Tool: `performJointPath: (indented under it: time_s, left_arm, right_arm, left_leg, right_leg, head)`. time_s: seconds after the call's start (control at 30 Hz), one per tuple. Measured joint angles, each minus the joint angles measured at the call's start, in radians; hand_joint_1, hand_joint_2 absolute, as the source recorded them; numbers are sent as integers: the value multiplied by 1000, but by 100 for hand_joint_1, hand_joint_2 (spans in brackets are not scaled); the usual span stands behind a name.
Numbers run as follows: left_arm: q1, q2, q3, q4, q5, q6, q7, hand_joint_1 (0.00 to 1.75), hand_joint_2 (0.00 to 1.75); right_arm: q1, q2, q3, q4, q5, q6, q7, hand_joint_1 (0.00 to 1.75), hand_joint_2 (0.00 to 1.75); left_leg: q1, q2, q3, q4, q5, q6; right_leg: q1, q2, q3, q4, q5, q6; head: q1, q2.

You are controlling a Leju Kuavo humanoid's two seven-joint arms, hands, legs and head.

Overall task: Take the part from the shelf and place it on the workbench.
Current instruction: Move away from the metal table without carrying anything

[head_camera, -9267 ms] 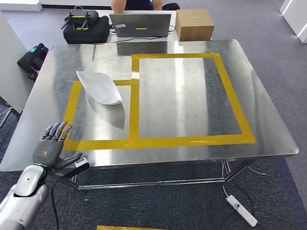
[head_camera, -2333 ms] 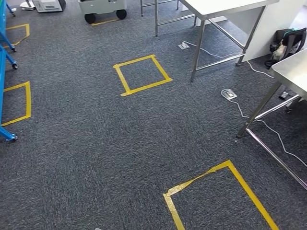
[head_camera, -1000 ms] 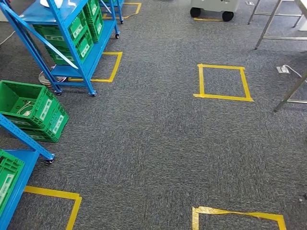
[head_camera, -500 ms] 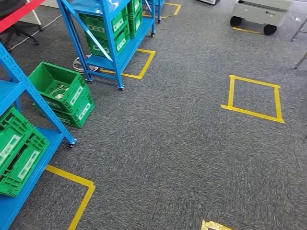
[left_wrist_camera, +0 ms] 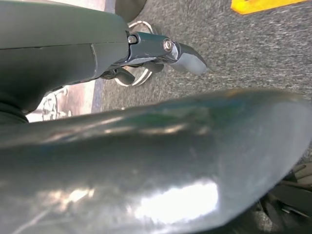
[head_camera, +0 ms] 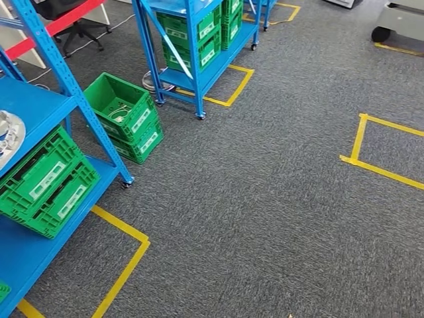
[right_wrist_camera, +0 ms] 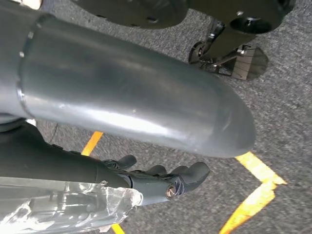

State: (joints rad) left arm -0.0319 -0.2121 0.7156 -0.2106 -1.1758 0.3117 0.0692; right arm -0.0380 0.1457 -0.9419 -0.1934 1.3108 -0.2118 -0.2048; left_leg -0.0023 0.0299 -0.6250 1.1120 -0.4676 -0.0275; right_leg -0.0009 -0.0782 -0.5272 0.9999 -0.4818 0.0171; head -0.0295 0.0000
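Two stacked green crates (head_camera: 125, 116) on carpet — cables inside.

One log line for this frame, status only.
phase: facing blue shelf | left hand: empty, hanging | right hand: empty, hanging | part: not picked

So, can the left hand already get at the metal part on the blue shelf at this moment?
Probably not yet. The left hand hangs down over the carpet, while the metal part lies up on the blue shelf, apart from it. Nothing visibly blocks the shelf front.
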Motion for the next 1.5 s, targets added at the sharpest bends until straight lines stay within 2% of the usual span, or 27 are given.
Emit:
performJointPath:
  time_s: [0.03,0.1,0.17,0.23,0.3,0.37,0.4,0.47,0.53,0.6,0.67,0.7,0.73,0.8,0.87,0.9,0.93,0.97,1.03,1.1,1.17,1.2,1.27,1.33,1.4,1.43,1.5]
  left_arm:
    - [-3,0,0,0,-1,0,1,0,0]
    - [-6,-1,0,0,-3,0,2,0,0]
    - [-3,-2,0,0,-5,1,4,0,0]
    - [-2,-1,0,0,-3,2,6,0,0]
    - [-5,-2,0,0,0,3,6,0,0]
    - [-6,-2,0,0,2,3,6,0,0]
    - [-4,-1,0,0,3,1,5,0,0]
    - [-2,1,0,0,3,-6,3,0,0]
    - [-4,4,0,0,2,-12,-1,0,0]
    - [-5,7,0,0,0,-14,-4,0,0]
    - [-1,11,0,0,-1,-14,-6,0,0]
    - [1,12,0,0,-2,-14,-6,0,0]
    - [2,13,0,0,-3,-14,-7,0,0]
    - [-1,14,0,0,-4,-14,-7,0,0]
    - [-3,14,0,0,-4,-14,-7,0,0]
    - [-2,15,0,0,-4,-14,-7,0,0]
    - [-1,15,0,0,-4,-14,-7,0,0]
    - [1,15,0,0,-4,-14,-7,0,0]
    - [0,16,0,0,-4,-14,-8,0,0]
    - [-4,16,0,0,-4,-15,-8,0,0]
    - [-5,16,0,0,-4,-17,-8,0,0]
    - [-3,16,0,0,-4,-17,-7,0,0]
    - [-3,15,0,0,-4,-16,-4,0,0]
    - [-6,12,0,0,-5,-12,-1,0,0]
    - [-6,9,0,0,-6,-9,0,0,0]
    - [-5,8,0,0,-6,-8,1,0,0]
    - [-3,7,0,0,-6,-8,2,0,0]
  right_arm:
    - [1,0,0,0,0,0,0,0,0]
    - [0,0,0,0,2,1,2,0,0]
    - [-5,0,0,0,5,2,3,0,0]
    - [-8,0,0,0,10,2,2,0,0]
    - [-7,0,1,0,15,2,2,0,0]
    - [-3,0,1,1,19,2,2,0,0]
    - [-2,0,1,1,21,2,1,0,0]
    - [-2,0,1,1,23,2,0,0,0]
    - [-2,0,2,1,24,3,0,0,0]
    - [-3,1,4,2,26,3,1,0,0]
    - [-4,1,6,3,27,5,3,0,0]
    - [-5,1,7,3,28,5,3,0,0]
    - [-5,2,8,3,29,6,4,0,0]
    - [-3,2,8,3,31,6,5,0,0]
    - [0,1,8,3,31,6,9,0,0]
    - [0,1,8,3,31,6,10,0,0]
    - [-1,0,8,3,32,6,12,0,0]
    - [-2,0,8,3,32,6,12,0,0]
    - [-5,0,8,3,32,6,13,0,0]
    - [-6,0,9,3,33,6,13,0,0]
    - [-9,0,9,3,33,6,13,0,0]
    - [-11,0,9,2,33,5,13,0,0]
    - [-12,0,10,2,33,4,13,0,0]
    - [-9,0,10,2,32,3,14,0,0]
    - [-6,0,10,3,32,3,14,0,0]
    - [-5,0,10,3,32,2,15,0,0]
    - [-5,0,10,3,31,1,15,0,0]
  left_leg:
    - [-2,22,33,-62,19,4]
    - [-5,44,61,-119,26,14]
    - [-5,20,59,-124,27,27]
    - [0,-2,60,-128,32,39]
    - [3,-26,59,-130,35,48]
    - [3,-54,58,-130,35,51]
    - [3,-69,58,-129,36,51]
    - [4,-99,60,-129,38,48]
    - [4,-128,58,-127,40,40]
    - [5,-151,49,-126,45,27]
    - [10,-172,40,-128,52,12]
    - [9,-163,35,-123,49,6]
    - [8,-141,24,-104,35,2]
    - [4,-75,-22,-5,-25,-5]
    - [4,-48,-80,123,-80,-8]
    - [4,-44,-92,154,-85,-9]
    - [4,-42,-88,151,-73,-8]
    - [4,-36,-61,105,-44,-7]
    - [-2,11,16,-33,13,0]
    - [-8,50,60,-117,33,10]
    - [-9,36,59,-127,31,21]
    - [-7,24,59,-129,33,26]
    - [-1,0,60,-132,38,38]
    - [2,-24,57,-132,40,46]
    - [2,-53,56,-132,41,48]
    - [2,-68,57,-131,42,47]
    - [4,-97,59,-131,43,43]
  right_leg:
    - [3,-10,0,2,-3,4]
    - [10,-30,4,4,-9,13]
    - [9,-45,9,3,-13,23]
    - [5,-6,-3,38,-40,34]
    - [1,53,-54,154,-101,41]
    - [0,72,-116,279,-147,44]
    - [0,74,-130,299,-143,43]
    - [-3,84,-99,217,-81,41]
    - [-12,139,-37,76,-20,39]
    - [-17,181,-8,14,-8,34]
    - [-14,164,-5,11,-6,22]
    - [-13,151,-5,9,-3,15]
    - [-13,136,-4,6,0,8]
    - [-11,103,-4,3,2,-2]
    - [-7,68,-4,3,0,-7]
    - [-6,51,-4,3,-1,-8]
    - [-5,38,-3,3,-2,-8]
    - [-5,25,-2,3,-3,-7]
    - [-1,4,3,5,-7,-2]
    - [6,-16,7,6,-13,6]
    - [9,-39,13,3,-17,14]
    - [8,-36,14,6,-21,20]
    - [4,10,-6,56,-55,32]
    - [0,62,-66,185,-118,38]
    - [-1,73,-122,291,-149,41]
    - [-2,75,-128,291,-135,41]
    - [-7,91,-84,182,-61,41]
  head:
    - [-1,0]
    - [1,0]
    - [4,0]
    - [9,0]
    - [17,0]
    - [19,0]
    - [20,0]
    - [20,0]
    - [20,0]
    - [20,0]
    - [19,0]
    - [18,0]
    - [13,0]
    - [4,0]
    - [2,0]
    - [2,0]
    - [2,0]
    - [2,0]
    - [1,0]
    - [3,0]
    - [4,0]
    - [5,0]
    - [10,0]
    - [16,0]
    - [17,0]
    - [17,0]
    - [17,0]
